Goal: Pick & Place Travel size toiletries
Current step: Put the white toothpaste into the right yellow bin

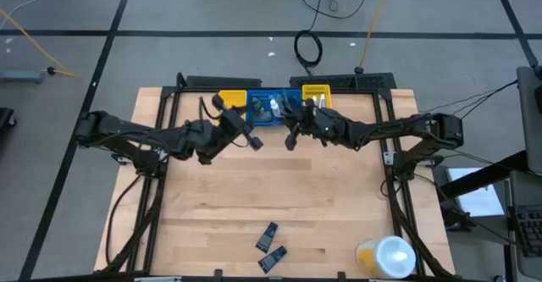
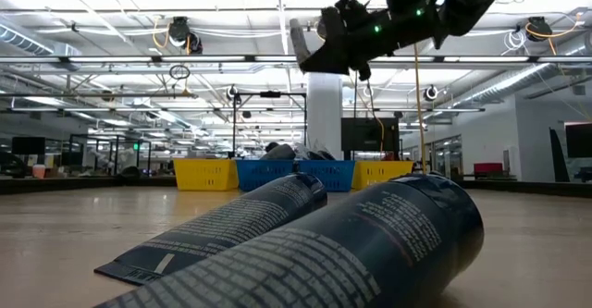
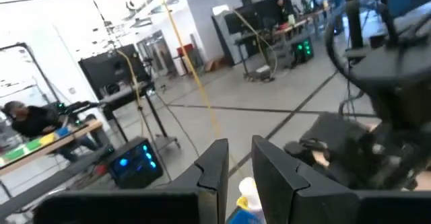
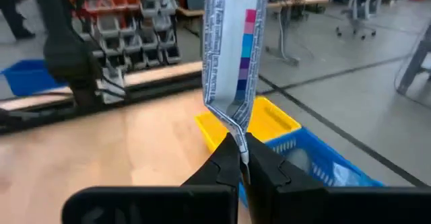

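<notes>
Above the row of plastic bins at the far edge of the table, a small white tube with blue and pink printed blocks (image 4: 232,46) is held by its flattened crimped end in the right gripper (image 4: 240,158), whose jaws are closed narrowly on that crimp; the tube's body stands up from the fingers. Below and beyond it in the right wrist view lie a yellow plastic bin (image 4: 269,120) and, touching it, a blue plastic bin (image 4: 316,158) with pale items inside that are too blurred to name. In the high view the right gripper (image 1: 290,135) is seen just in front of the blue bin (image 1: 273,109), which sits between two yellow bins (image 1: 233,101). The left gripper (image 1: 252,140) is raised just in front of the same bins, near the right gripper; its two dark fingers (image 3: 214,170) are seen a little apart with nothing between them. Well away from the bins, near the table's front edge, two dark grey mini tubes with fine white print (image 1: 270,247) lie side by side on the light wooden tabletop (image 1: 254,189). At the front right corner, well apart from the bins, a large yellow container with a white lid (image 1: 387,255) lies.
</notes>
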`<state>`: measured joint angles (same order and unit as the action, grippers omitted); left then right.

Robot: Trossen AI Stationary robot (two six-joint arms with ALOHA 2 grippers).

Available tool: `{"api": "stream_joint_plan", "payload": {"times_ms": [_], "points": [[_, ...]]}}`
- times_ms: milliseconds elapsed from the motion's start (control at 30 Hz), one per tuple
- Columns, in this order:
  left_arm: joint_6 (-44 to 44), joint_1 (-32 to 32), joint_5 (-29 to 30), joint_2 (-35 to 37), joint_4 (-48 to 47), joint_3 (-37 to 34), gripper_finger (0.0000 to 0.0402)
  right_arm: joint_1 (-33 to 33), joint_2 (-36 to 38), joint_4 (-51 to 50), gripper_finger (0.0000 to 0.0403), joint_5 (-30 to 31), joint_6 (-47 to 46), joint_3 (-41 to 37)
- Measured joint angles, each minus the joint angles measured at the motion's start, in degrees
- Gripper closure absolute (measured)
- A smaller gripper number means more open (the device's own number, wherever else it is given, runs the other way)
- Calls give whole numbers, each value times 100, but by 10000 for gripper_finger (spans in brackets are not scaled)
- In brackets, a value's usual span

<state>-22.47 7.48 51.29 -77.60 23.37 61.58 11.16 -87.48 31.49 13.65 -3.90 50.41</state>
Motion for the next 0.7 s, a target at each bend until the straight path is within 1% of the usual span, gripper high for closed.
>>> {"api": "stream_joint_plan", "payload": {"times_ms": [67, 133, 267, 367, 500, 633, 700], "points": [[5, 65, 90, 34, -64, 11, 335, 131, -16, -146, 402, -20, 2, -25], [4, 150, 320, 85, -249, 15, 335, 298, -37, -263, 402, -22, 4, -28], [107, 337, 881, 92, -1045, 13, 335, 692, -10, -563, 402, -20, -91, -13], [776, 468, 1130, 92, -1880, 13, 335, 982, -24, -923, 402, -31, -164, -23], [1886, 583, 1153, 87, -3166, 13, 335, 1325, -17, -1241, 402, -41, -215, -22], [3057, 619, 935, 85, -4382, 13, 334, 1655, -20, -1493, 402, -321, -330, -22], [3619, 619, 745, 85, -4939, 13, 334, 1789, -20, -1653, 402, -331, -379, -22]]}}
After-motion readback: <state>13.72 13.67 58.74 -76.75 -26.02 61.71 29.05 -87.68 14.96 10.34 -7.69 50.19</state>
